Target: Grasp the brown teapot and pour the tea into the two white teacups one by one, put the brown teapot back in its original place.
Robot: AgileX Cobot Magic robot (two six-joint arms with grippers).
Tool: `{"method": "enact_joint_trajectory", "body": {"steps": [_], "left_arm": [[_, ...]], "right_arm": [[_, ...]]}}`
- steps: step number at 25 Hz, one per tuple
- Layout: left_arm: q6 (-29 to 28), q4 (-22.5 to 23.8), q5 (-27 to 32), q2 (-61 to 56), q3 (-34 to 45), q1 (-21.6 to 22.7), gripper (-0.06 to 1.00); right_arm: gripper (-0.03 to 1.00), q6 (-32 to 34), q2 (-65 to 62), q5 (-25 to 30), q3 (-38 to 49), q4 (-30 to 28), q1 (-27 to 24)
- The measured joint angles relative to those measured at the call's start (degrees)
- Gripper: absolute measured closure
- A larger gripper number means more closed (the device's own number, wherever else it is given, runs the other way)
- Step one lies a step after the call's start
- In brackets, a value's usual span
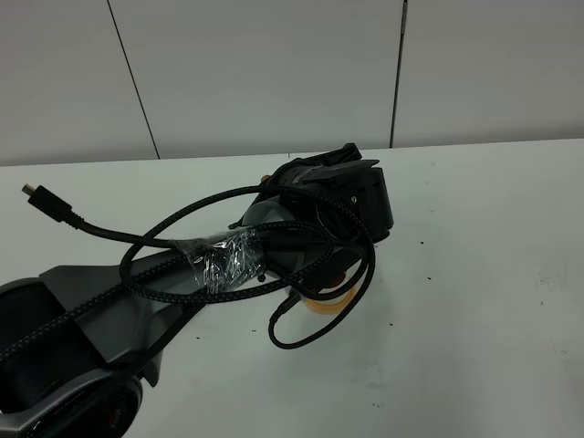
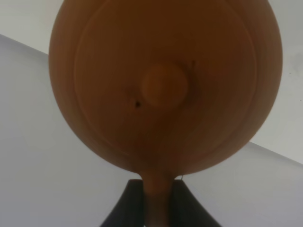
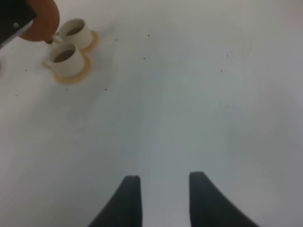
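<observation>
The brown teapot (image 2: 164, 85) fills the left wrist view, seen from its lid side. My left gripper (image 2: 156, 182) is shut on its straight handle. In the right wrist view the teapot (image 3: 43, 19) hangs tilted just beside and above the two white teacups (image 3: 75, 31) (image 3: 64, 59), which both hold dark tea and stand on orange coasters. My right gripper (image 3: 163, 198) is open over bare table, well away from the cups. In the high view the left arm (image 1: 228, 260) covers the teapot and cups. Only an orange coaster edge (image 1: 321, 303) shows. The original place is out of view.
The white table (image 1: 474, 274) stretches to the right of the left arm. Black braided cables (image 1: 137, 246) loop along and off the left arm, one ending in a plug (image 1: 35, 193) at the left. A pale wall stands behind the table's far edge.
</observation>
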Motion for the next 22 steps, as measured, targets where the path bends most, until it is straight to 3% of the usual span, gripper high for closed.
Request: {"method": "enact_joint_trajectory", "body": {"steps": [22], "left_arm": [[0.0, -0.05, 0.0, 0.0, 0.0, 0.0, 0.77]], "right_arm": [[0.73, 0.0, 0.0, 0.0, 0.0, 0.0, 0.0]]}}
